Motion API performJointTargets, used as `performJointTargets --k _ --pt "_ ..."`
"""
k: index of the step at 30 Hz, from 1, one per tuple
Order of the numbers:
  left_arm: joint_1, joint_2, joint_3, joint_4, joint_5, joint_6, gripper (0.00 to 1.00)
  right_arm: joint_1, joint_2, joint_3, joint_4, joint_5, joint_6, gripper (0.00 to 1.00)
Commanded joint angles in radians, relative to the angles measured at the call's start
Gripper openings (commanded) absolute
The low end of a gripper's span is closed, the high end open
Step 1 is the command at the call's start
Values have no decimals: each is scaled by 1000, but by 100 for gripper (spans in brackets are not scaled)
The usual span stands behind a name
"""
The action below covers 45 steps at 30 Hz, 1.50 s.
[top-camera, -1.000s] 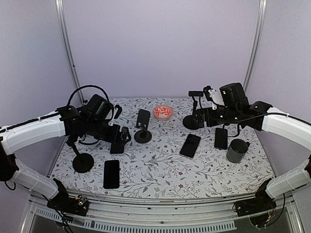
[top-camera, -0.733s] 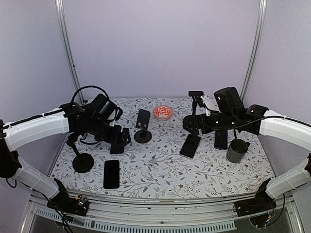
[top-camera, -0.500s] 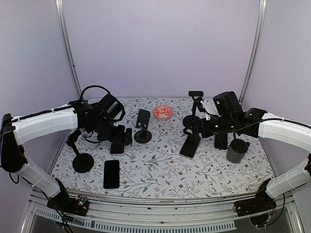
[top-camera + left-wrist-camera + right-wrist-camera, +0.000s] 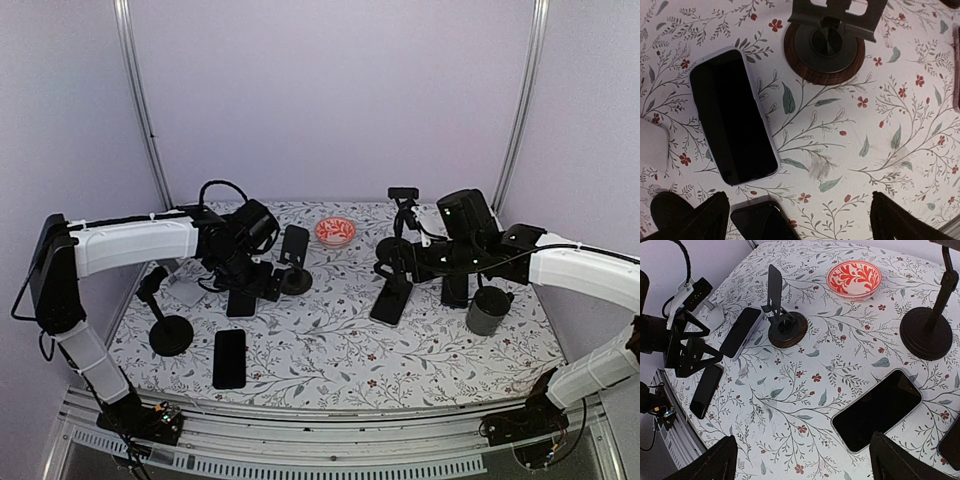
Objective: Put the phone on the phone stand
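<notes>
The phone stand (image 4: 294,262), a black tilted plate on a round wooden base, stands at centre-left and appears at the top of the left wrist view (image 4: 825,47) and in the right wrist view (image 4: 785,325). A black phone (image 4: 732,117) lies flat just left of it. My left gripper (image 4: 262,285) hovers open over this phone and the stand base, nothing between its fingers (image 4: 690,220). Another phone (image 4: 877,410) lies flat right of centre (image 4: 391,300). My right gripper (image 4: 390,270) hangs open above its near-left end, holding nothing.
More phones lie at the front left (image 4: 229,358) and right (image 4: 455,285). A red patterned bowl (image 4: 335,231) sits at the back, a grey cup (image 4: 487,310) at right. Black arm-type stands rise at left (image 4: 170,325) and back right (image 4: 400,235). A white box (image 4: 185,290) lies left.
My left gripper has swung right, from over the left phone toward the stand's base. My right gripper has moved left and down over the centre-right phone. Both stay open.
</notes>
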Motion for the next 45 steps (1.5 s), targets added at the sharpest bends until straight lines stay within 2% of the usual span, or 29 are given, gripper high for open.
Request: performJointTargets --k 1,8,16,27,40,42,45 --pt "22 23 31 15 21 40 99 2 14 14 -19 23 -13 94" --pt "31 12 -26 58 83 61 99 2 75 25 -141 131 76 99" --pt "27 -81 -82 167 131 91 98 1 227 91 -250 150 200 99" --pt "23 -224 -40 239 75 149 96 2 445 280 -354 196 281 99" --pt "22 -280 6 295 51 201 96 8 629 499 -436 241 215 99" --pt "22 -281 2 298 48 200 96 11 646 519 -421 204 190 100" --pt "23 -283 -4 299 51 200 96 14 659 526 -371 134 145 87"
